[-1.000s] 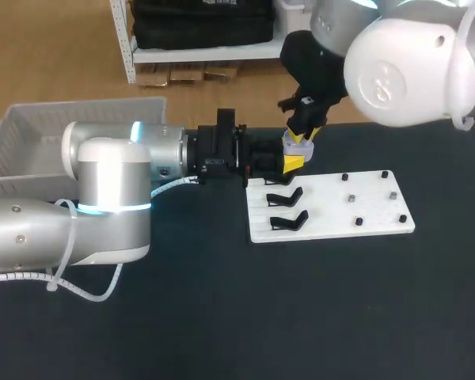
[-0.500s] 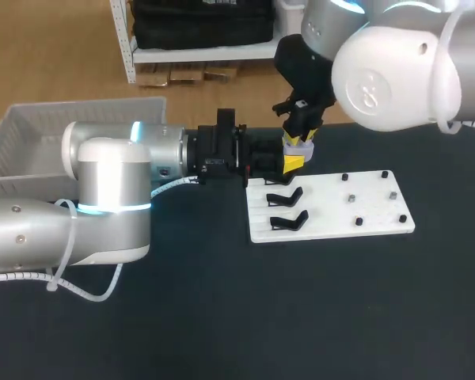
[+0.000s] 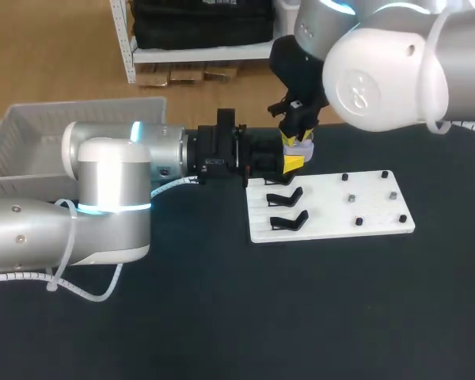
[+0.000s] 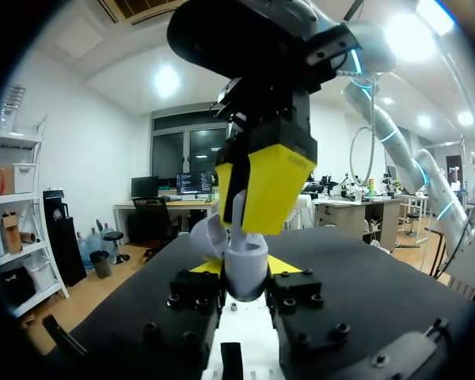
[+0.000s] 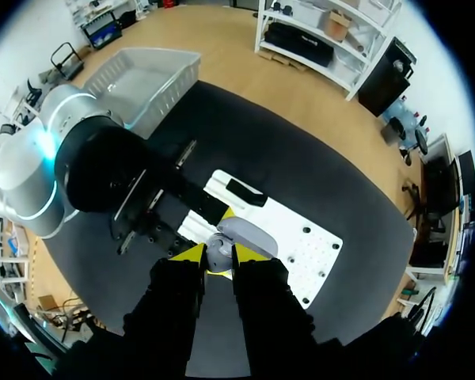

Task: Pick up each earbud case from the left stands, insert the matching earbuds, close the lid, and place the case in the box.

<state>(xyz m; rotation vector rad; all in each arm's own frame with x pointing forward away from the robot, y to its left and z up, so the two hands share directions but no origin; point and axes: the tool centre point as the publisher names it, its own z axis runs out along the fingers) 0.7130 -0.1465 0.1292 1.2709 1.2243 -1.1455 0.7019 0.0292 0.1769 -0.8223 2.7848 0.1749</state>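
The left gripper (image 3: 291, 163) reaches in level over the desk (image 3: 222, 317) from its left side. Its yellow tips are pressed against both sides of the pale grey earbud case (image 4: 247, 267), so it has a firm hold. The case hangs just above the far left corner of the white board (image 3: 364, 207), close to the desk's far edge and beyond the three black stands (image 3: 287, 196). It sits upright with its mouth facing up and its lid (image 4: 208, 235) swung open and leaning off to one side. The right gripper (image 3: 298, 136) points steeply down from the far right, right over that open mouth and touching or almost touching the case. It is open only a little and most likely carries an earbud. The next move turns on this vertical line-up, since the right arm is the one placed to work straight down into the case while the left only steadies it. The step in hand looks like seating an earbud, with the lid not yet closed. The box (image 3: 32, 134) waits at the desk's far left corner, well apart from the case.
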